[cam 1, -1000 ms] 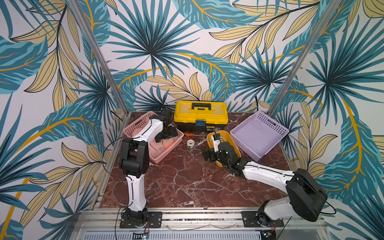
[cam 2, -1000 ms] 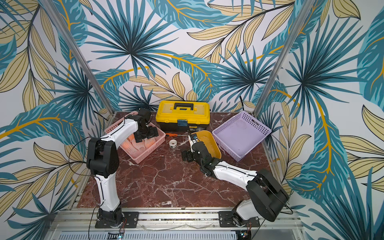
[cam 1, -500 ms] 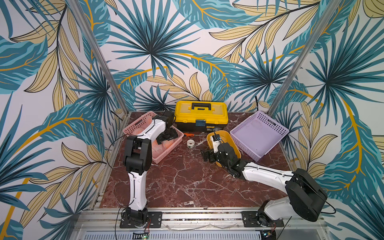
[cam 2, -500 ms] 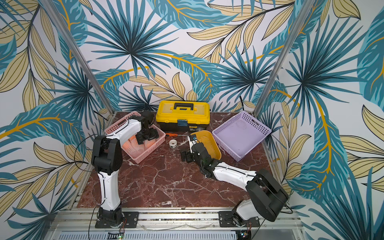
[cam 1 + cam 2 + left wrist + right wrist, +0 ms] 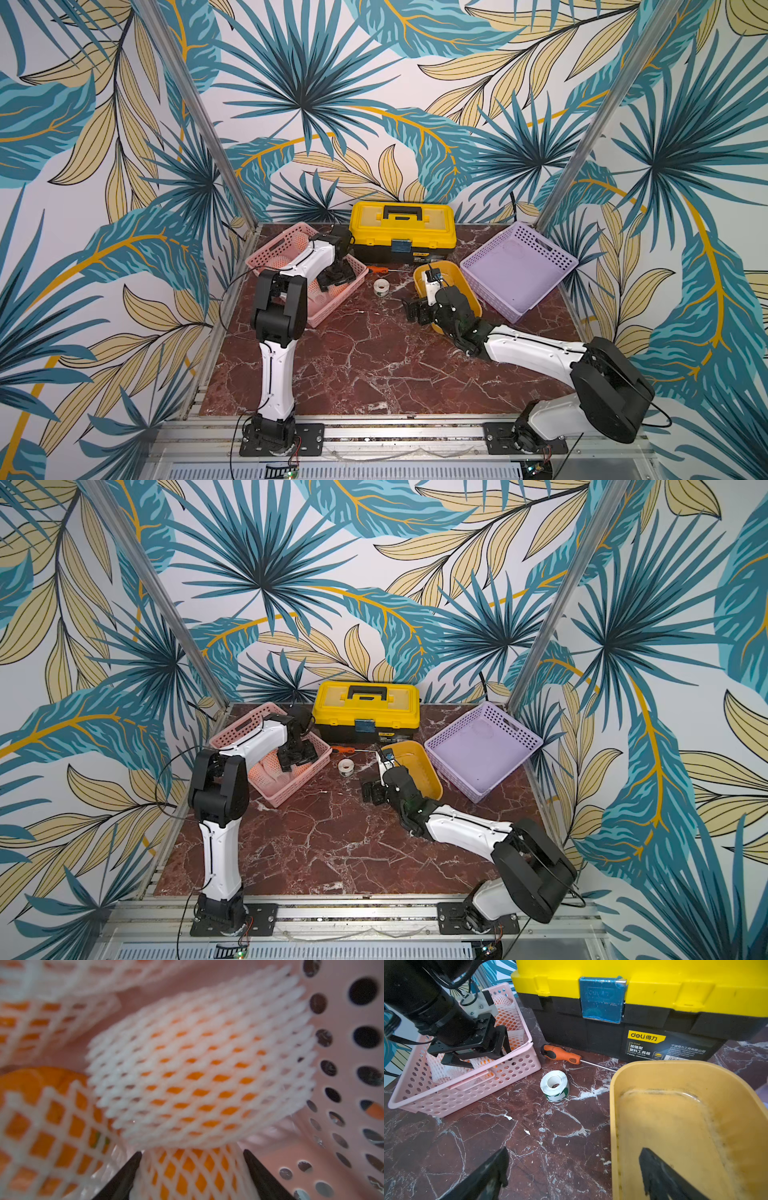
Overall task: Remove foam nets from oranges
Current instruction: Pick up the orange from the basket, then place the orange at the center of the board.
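One red marble table [image 5: 374,365], leafy walls [image 5: 374,83], right claw [image 5: 574,1155] spread, left claw [image 5: 191,1153] astride netted orange [image 5: 193,1172] (grip unclear)

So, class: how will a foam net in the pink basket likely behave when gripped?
The foam net looks soft, open mesh, so it probably squashes and stretches. Its orange is round, so it may roll or slip inside.

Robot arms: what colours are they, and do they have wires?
Both the left arm and right arm have smooth white shells with chunky black joints and black base plates. A thin black cable loops beside the left arm. The left gripper and right gripper are black, with flat fingers tapering to points.
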You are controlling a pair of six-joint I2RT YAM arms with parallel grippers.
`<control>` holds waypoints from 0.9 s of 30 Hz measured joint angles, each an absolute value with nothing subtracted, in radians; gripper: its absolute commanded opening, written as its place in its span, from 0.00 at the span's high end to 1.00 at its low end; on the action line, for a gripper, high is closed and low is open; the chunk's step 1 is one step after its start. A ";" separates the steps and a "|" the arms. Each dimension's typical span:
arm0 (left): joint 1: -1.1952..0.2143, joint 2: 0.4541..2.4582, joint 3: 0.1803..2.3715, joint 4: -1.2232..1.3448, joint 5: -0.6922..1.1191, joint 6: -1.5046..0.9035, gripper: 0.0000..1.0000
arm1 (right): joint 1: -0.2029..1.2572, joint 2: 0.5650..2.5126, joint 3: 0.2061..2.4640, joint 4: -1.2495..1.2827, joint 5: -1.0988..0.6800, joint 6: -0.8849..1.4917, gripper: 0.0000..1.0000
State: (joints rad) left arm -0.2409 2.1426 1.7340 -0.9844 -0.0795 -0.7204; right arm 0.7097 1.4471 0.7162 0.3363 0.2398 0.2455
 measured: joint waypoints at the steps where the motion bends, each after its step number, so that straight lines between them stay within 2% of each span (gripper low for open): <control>1: -0.241 2.143 1.734 -0.985 -0.082 -0.724 0.38 | 0.710 1.447 0.716 0.337 0.242 0.245 0.01; 5: -0.242 2.141 1.734 -0.985 -0.091 -0.728 0.43 | 0.710 1.447 0.713 0.343 0.255 0.245 0.00; 10: -0.242 2.111 1.729 -0.985 -0.099 -0.731 0.43 | 0.712 1.447 0.696 0.348 0.273 0.245 0.00; 20: -0.242 1.906 1.667 -0.987 -0.108 -0.732 0.44 | 0.714 1.446 0.683 0.368 0.293 0.246 0.00; 27: -0.271 1.746 1.618 -0.988 -0.047 -0.714 0.46 | 0.714 1.444 0.672 0.379 0.326 0.250 0.00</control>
